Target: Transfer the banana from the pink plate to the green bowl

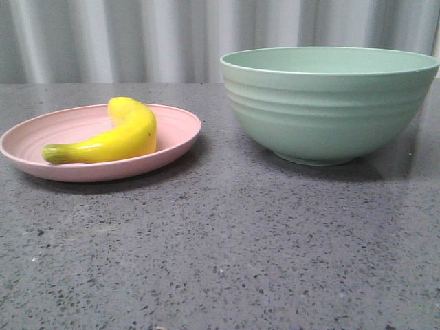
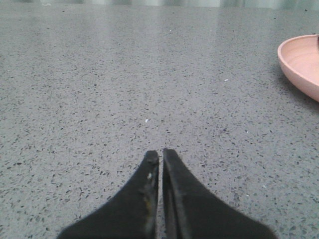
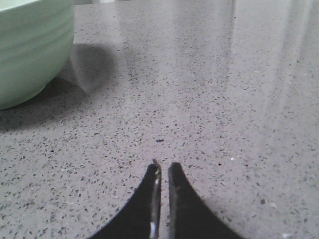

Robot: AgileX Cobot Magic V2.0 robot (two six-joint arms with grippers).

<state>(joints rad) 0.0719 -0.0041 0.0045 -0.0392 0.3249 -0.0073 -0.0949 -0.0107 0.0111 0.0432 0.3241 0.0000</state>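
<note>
A grey speckled stone table (image 1: pixel 220 247) fills the scene, backed by a pale pleated curtain (image 1: pixel 137 38) along its far edge. No brand, label or writing can be read on anything in view.

The pink plate (image 1: pixel 175 127) sits on the table's left half, and the banana (image 1: pixel 113 141) lies curved inside it, greenish stem end toward the near left rim, its blunt yellow end toward the back of the plate. The green bowl (image 1: pixel 323 103) stands on the right half, apart from the plate with bare table between them.

The left gripper (image 2: pixel 161 154) rests low over the table with its two dark fingers (image 2: pixel 144 194) pressed nearly together, only a thin slit between them, holding nothing. The plate's rim shows ahead of it and off to its right, well apart; the banana is not seen from this wrist.

The right gripper (image 3: pixel 163 167) sits likewise close to the tabletop, its fingers (image 3: pixel 187 209) drawn in to a narrow gap and gripping nothing. The bowl's ridged wall stands ahead of it and to its left, with its shadow cast on the table between them.
</note>
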